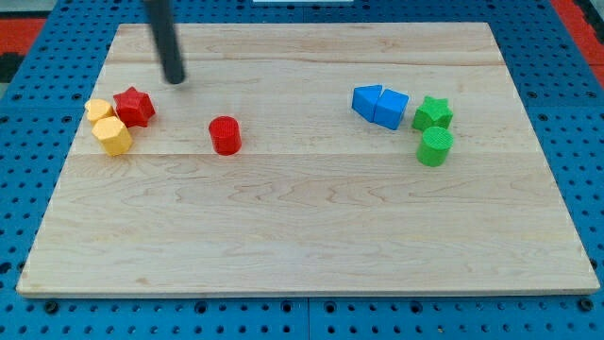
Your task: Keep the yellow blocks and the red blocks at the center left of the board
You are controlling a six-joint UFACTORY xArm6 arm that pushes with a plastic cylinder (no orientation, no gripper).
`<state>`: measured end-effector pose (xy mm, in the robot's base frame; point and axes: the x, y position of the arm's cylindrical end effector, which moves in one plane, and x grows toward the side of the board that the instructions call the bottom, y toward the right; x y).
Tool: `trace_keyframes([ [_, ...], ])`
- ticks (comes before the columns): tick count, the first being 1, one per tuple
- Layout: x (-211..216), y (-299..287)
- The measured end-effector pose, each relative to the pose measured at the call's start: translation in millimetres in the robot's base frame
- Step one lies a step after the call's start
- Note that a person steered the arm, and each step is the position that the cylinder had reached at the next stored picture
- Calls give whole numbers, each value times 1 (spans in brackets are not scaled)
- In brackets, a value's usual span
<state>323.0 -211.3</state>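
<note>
**Yellow and red blocks near the left edge, one red apart**

You see my tip on the board near the top-left corner, just above the red star and not touching it. It is a bare rod w/o jaws, so it grasps nothing.

By the left edge, approx. mid-height, two yellow blocks sit together: upper yellow and yellow hexagon. The red star touches them on their right. The red cylinder stands alone, further toward the centre.

Near the right edge: blue pair, two blocks touching, then green star and, just below it, green cylinder.
</note>
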Motion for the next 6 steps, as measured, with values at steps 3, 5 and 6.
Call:
trace_keyframes([
  [3,42,171],
  [5,97,64],
  [6,100,67],
])
